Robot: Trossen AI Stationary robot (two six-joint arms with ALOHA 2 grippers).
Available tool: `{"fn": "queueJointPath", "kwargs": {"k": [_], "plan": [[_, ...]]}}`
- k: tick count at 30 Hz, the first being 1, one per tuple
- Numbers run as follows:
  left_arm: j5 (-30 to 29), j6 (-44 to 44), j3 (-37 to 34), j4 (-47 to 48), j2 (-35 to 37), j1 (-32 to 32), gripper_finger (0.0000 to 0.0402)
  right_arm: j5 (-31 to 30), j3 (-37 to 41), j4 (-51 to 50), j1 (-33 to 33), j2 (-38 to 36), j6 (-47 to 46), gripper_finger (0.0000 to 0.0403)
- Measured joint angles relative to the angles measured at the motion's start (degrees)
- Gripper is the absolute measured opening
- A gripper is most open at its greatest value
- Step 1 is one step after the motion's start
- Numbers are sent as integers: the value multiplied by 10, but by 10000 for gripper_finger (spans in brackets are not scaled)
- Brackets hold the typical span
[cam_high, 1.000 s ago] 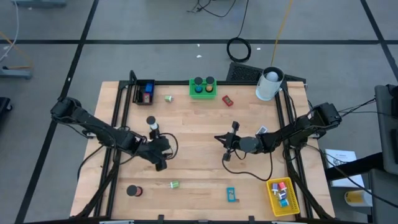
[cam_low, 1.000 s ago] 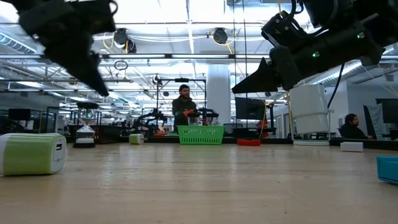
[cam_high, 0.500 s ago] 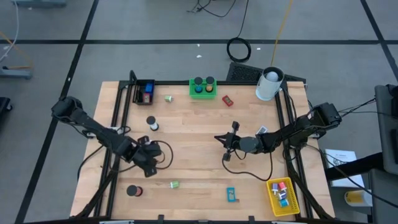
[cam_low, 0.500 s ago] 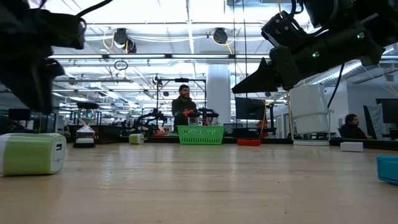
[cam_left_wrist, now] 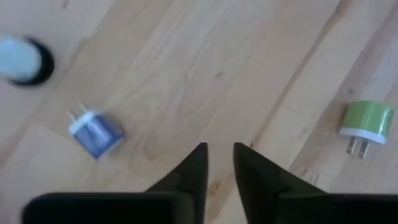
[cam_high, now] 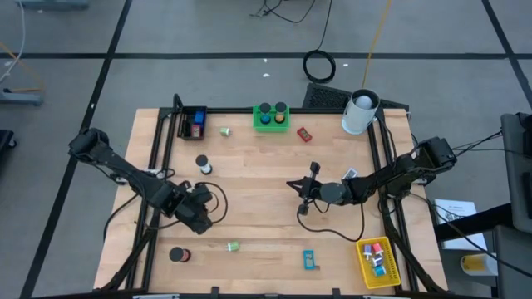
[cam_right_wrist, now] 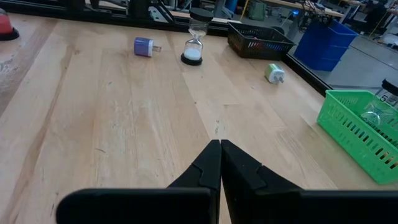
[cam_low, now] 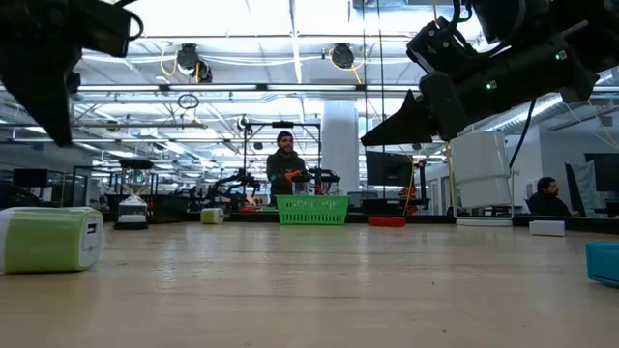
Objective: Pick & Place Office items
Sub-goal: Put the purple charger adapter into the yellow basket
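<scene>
— Which step is this?

— A reach, I'd say, with nothing picked up yet. The left gripper hangs over the near-left part of the worktop. Its fingers are a narrow gap apart, with only bare wood between them.

— What's the target?

— Probably the blue plug, lying flat just off to one side of the fingers. A green plug lies off the other side, farther away.

— How does the blue one lie?

— Its prongs point towards the hourglass, and its long axis runs along that line.

— So what does the next move call for?

— Shifting sideways over it, opening wider, turning the wrist to span its short sides, then coming down.

— And the other arm?

— The right gripper waits above mid-worktop, fingers pressed together and empty.
</scene>
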State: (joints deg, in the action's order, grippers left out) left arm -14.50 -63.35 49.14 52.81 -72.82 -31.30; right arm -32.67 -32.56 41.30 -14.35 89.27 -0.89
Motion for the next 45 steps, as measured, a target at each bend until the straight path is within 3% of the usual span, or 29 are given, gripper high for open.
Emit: {"fn": "queueJointPath", "kwargs": {"k": [11, 19, 24, 30, 37, 45], "plan": [[-5, -150, -31, 70, 0, -26, 241, 0, 0, 0, -8, 0, 0, 4], [-62, -197, -126, -2, 0, -6, 286, 0, 0, 0, -9, 0, 0, 4], [-96, -184, -156, -45, 0, 19, 279, 0, 0, 4, -9, 0, 0, 4], [-91, -195, -187, -58, 0, 36, 251, 0, 0, 4, -9, 0, 0, 4], [-83, -176, -234, -161, 1, 37, 227, 0, 0, 2, -9, 0, 0, 4], [-97, -158, -243, -160, 3, 36, 145, 0, 0, 3, -9, 0, 0, 4]]}}
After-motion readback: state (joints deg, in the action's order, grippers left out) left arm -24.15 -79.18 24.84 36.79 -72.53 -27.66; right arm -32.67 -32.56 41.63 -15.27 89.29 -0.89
